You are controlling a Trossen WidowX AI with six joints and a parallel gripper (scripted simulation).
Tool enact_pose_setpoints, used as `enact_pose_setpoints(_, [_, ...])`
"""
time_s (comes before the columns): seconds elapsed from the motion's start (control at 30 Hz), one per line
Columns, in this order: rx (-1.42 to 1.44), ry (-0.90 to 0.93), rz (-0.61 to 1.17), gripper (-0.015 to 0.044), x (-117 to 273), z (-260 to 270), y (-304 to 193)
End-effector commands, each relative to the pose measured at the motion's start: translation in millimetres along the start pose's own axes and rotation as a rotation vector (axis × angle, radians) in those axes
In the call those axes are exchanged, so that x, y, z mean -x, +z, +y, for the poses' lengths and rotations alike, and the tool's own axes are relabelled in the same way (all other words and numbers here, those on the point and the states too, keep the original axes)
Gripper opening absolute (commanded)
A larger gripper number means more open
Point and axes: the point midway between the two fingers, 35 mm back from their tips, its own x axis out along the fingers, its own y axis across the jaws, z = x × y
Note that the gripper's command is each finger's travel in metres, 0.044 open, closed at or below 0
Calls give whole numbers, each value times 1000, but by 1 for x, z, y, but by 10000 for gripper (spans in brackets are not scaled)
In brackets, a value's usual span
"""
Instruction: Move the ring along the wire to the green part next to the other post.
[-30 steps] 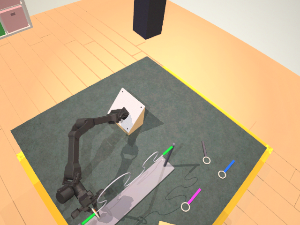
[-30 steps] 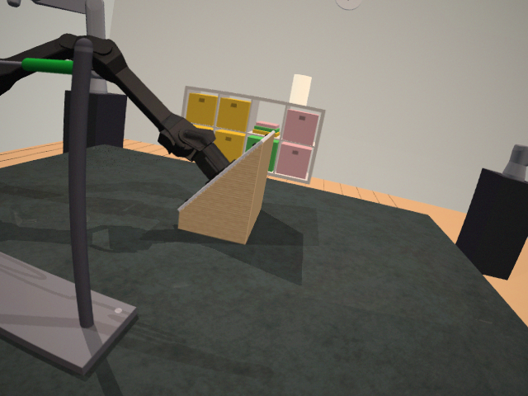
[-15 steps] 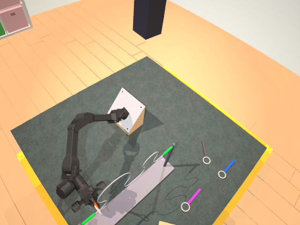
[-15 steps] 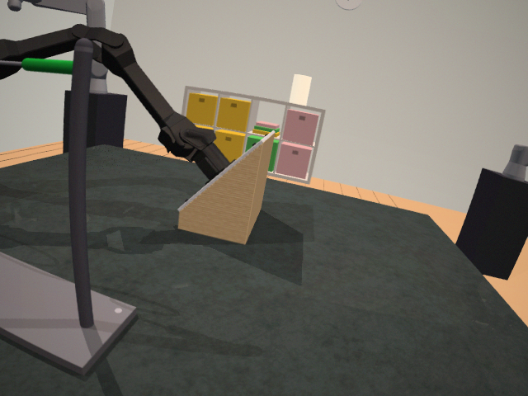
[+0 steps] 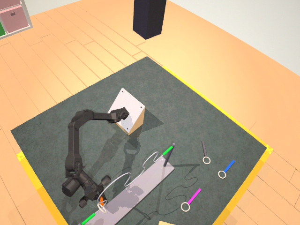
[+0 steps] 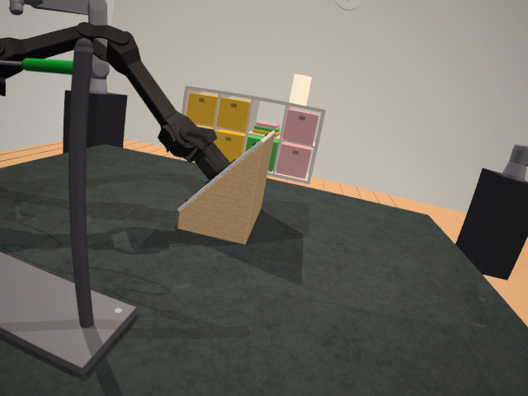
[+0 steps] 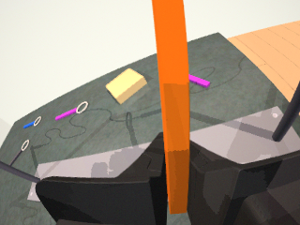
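Note:
The ring [image 5: 104, 212] is at the lower left in the top view. It appears to be around the grey wire [image 5: 128, 172], just beyond the near green part [image 5: 88, 218]; whether they touch cannot be told. My gripper [image 5: 101, 199] [image 7: 167, 137] is shut on the orange handle [image 5: 101, 201] [image 7: 173, 56], close beside the first bend of the wire. In the wrist view the handle stands upright between the fingers; the ring is out of view. The far green part [image 5: 168, 150] [image 6: 47, 65] adjoins the far post [image 5: 168, 156] [image 6: 80, 170].
The wire bends several times above the grey base plate [image 5: 154, 173] [image 6: 34, 294]. A white-faced wedge [image 5: 131, 102] [image 6: 230, 200] stands behind, with a second arm over it. Grey, blue and magenta handled rings lie to the right. A yellow block [image 7: 126, 85] shows in the wrist view.

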Motion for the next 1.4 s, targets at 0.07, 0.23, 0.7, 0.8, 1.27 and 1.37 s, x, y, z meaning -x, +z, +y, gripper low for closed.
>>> enact_pose_setpoints(0.07, [-109,68,-8,-150,2,22,3])
enact_pose_setpoints(0.23, [-198,119,-9,-150,3,38,5])
enact_pose_setpoints(0.7, [-497,288,-9,-150,13,87,22])
enact_pose_setpoints(0.8, [-561,325,-9,-150,16,96,28])
enact_pose_setpoints(1.27, [-844,483,-8,-150,34,130,59])
enact_pose_setpoints(1.37, [-901,515,-7,-150,38,135,66])
